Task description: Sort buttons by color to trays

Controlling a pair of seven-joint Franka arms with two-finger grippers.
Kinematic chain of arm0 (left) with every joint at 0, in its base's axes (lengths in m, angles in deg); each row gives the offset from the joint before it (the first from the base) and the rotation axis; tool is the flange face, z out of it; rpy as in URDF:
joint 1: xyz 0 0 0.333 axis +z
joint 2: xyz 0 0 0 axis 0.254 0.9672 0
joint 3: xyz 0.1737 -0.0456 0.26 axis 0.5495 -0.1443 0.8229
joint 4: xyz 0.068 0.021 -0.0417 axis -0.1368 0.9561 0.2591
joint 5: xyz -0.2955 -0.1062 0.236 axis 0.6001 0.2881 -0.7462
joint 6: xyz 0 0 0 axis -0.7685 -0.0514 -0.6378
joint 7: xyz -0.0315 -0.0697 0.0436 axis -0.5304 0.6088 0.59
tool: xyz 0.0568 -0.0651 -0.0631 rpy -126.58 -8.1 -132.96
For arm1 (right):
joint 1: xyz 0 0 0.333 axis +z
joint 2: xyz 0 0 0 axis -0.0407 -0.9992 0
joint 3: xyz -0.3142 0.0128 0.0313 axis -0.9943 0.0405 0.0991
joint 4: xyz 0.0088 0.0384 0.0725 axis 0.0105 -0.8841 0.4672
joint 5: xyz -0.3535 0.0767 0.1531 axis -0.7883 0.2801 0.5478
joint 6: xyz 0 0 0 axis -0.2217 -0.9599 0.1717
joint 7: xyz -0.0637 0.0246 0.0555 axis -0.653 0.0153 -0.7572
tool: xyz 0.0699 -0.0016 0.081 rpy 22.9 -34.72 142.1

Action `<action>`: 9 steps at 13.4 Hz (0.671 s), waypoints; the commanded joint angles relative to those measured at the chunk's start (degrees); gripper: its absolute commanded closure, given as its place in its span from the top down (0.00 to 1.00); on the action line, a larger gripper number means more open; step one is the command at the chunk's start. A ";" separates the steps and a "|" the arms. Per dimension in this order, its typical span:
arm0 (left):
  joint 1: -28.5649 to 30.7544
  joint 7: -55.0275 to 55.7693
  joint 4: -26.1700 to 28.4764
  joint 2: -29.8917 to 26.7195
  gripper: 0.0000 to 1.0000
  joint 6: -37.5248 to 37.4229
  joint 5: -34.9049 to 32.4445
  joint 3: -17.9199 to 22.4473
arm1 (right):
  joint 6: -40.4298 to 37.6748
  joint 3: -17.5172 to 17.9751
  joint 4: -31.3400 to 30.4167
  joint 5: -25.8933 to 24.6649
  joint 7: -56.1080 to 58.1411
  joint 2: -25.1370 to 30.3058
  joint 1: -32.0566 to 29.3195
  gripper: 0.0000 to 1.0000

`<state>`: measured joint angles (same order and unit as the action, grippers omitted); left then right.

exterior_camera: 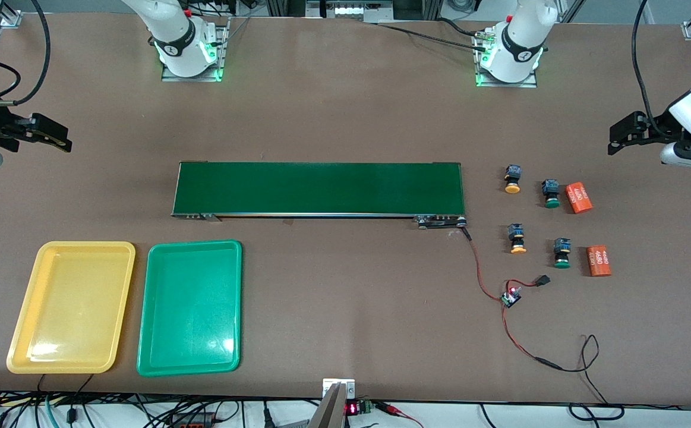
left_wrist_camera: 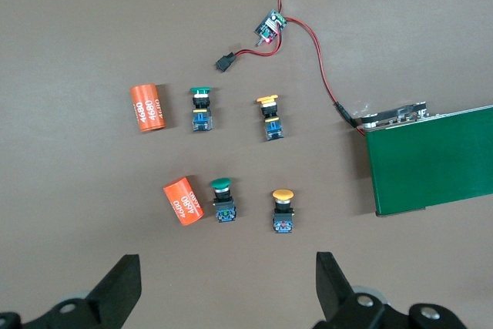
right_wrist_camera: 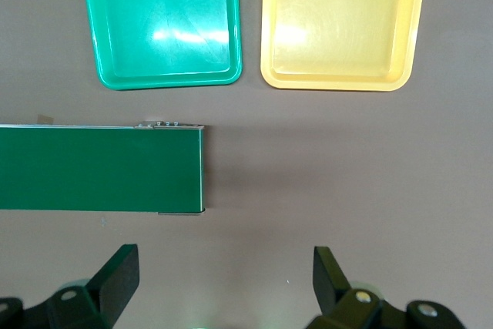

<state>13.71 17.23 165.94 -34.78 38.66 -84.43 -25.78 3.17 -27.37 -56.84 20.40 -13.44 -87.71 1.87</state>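
Nearest the camera lie the yellow tray (exterior_camera: pixel 71 306) and green tray (exterior_camera: pixel 191 307), both unfilled, with the belt (exterior_camera: pixel 318 189) farther off. Four buttons (exterior_camera: pixel 513 179) sit by the belt's left-arm end beside two orange cylinders (exterior_camera: pixel 579 198). Left gripper (exterior_camera: pixel 618 138) and right gripper (exterior_camera: pixel 54 135) are held wide open over bare table; one button should be gripped squarely by its body.

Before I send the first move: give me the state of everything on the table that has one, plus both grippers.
Left gripper: open, empty, over bare table at its own end.
Right gripper: open, empty, over bare table at its own end.
Yellow tray: empty.
Green tray: empty, beside the yellow one.
Orange-capped buttons: lying on the table, unsorted.
Green-capped buttons: lying on the table, unsorted.
Conveyor belt: nothing on it.
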 commanded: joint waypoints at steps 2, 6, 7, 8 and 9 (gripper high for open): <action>-0.05 -0.28 -2.32 1.12 1.00 -1.75 0.52 0.41 | 0.00 -0.11 0.36 0.65 0.08 -0.12 0.11 1.00; -0.22 -0.02 -2.32 1.82 1.00 -4.38 0.52 0.32 | 0.00 -0.11 0.36 0.65 0.17 -0.12 0.11 1.00; -0.14 -0.02 -2.32 2.00 1.00 -4.91 0.52 0.32 | 0.00 -0.11 0.36 0.65 0.08 -0.12 0.19 1.00; -0.05 -0.02 -2.23 2.09 1.00 -6.22 0.52 0.41 | 0.00 -0.11 0.36 0.65 -0.01 -0.12 0.28 1.00; 0.48 -0.19 -2.32 2.35 1.00 -7.28 0.61 0.32 | 0.08 -0.02 0.36 0.56 0.08 -0.12 0.28 1.00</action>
<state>13.74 17.24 165.51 -33.70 34.07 -84.43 -25.70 3.17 -27.35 -56.84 20.40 -13.44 -87.71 1.90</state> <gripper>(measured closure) 0.000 0.000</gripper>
